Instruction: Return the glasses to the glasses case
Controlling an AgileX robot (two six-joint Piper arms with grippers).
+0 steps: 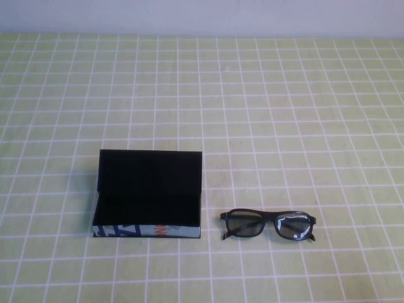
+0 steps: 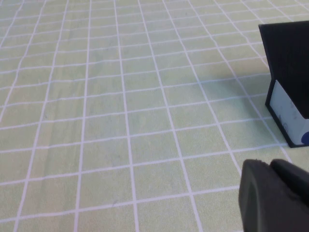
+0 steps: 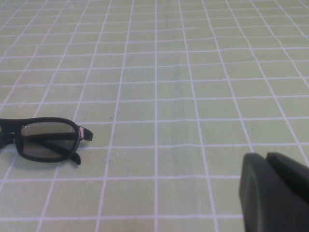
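The glasses case (image 1: 148, 196) is lying open beside the glasses (image 1: 268, 225), waiting to receive them, while the closed right gripper (image 3: 270, 193) and the closed left gripper (image 2: 273, 193) are idling low over the checked tablecloth (image 1: 284, 113).

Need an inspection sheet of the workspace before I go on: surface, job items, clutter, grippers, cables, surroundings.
Surface: green tablecloth with a white grid, lying flat.
Glasses case: open on the robot's left half, lid raised at the back, black interior with nothing in it.
Glasses: on the cloth just right of the case, apart from it, not yet returned.
Clutter: nothing seen.
Left gripper: outside the high view; low over the cloth near the case's left end, holding nothing.
Right gripper: outside the high view; shut, low over the cloth to the right of the glasses, holding nothing.
Cables: nothing seen.
Surroundings: pale wall behind the table.
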